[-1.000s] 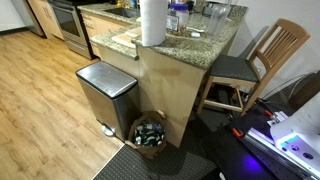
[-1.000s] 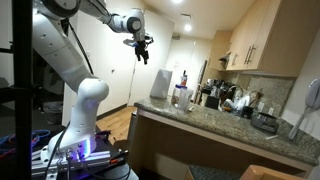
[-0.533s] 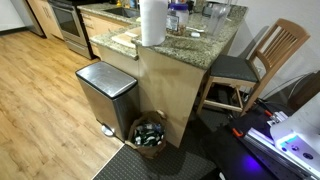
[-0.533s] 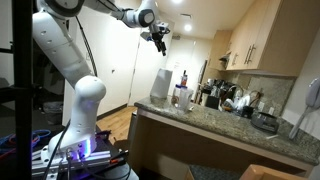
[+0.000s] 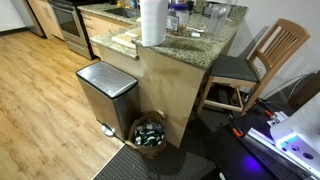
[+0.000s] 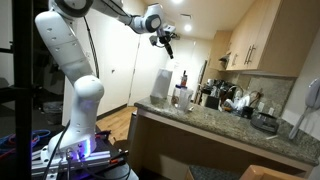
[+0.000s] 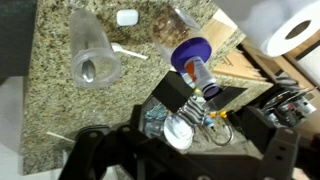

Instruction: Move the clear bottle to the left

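The clear bottle (image 7: 93, 55) stands on the granite counter (image 7: 50, 110), seen from above in the wrist view as a slim transparent vessel. A wider clear jar with a blue lid (image 7: 190, 55) stands to its right, and it also shows in both exterior views (image 5: 177, 15) (image 6: 182, 97). My gripper (image 6: 168, 47) hangs high in the air above the counter's end, open and empty. In the wrist view its dark fingers (image 7: 185, 150) frame the bottom edge, well apart from the bottle.
A white paper-towel roll (image 5: 152, 22) (image 6: 160, 84) (image 7: 295, 30) stands at the counter's end. Below the counter are a steel trash can (image 5: 105, 95) and a paper bag of bottles (image 5: 150, 132). A wooden chair (image 5: 262, 60) stands beside the counter. A small white object (image 7: 126, 16) lies on the counter.
The arm has swung toward the counter, carrying the gripper sideways through the air and nearer above the paper-towel roll. Things on the counter have not moved.
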`<act>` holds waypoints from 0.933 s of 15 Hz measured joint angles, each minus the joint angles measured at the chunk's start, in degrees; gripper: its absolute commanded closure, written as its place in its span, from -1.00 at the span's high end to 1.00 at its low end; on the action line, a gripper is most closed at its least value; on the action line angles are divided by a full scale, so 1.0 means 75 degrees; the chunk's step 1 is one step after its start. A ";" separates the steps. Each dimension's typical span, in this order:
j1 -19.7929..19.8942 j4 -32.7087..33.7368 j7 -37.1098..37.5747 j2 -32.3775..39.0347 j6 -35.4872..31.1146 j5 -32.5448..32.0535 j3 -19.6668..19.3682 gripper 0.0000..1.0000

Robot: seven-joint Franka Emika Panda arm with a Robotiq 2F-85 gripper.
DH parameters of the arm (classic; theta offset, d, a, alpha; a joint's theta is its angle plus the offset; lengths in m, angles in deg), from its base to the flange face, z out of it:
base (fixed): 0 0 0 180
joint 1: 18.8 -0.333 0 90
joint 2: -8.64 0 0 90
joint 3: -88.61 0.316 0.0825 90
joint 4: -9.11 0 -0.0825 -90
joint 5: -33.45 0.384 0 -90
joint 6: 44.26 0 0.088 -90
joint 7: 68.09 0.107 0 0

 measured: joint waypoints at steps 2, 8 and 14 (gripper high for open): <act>0.0499 0.0006 0.0536 0.0044 0.0000 -0.0404 -0.0036 1.00; 0.1371 0.0146 0.2056 0.0412 0.0515 -0.1156 -0.0102 1.00; 0.1319 0.0159 0.2314 0.0708 0.1031 -0.1166 -0.0288 1.00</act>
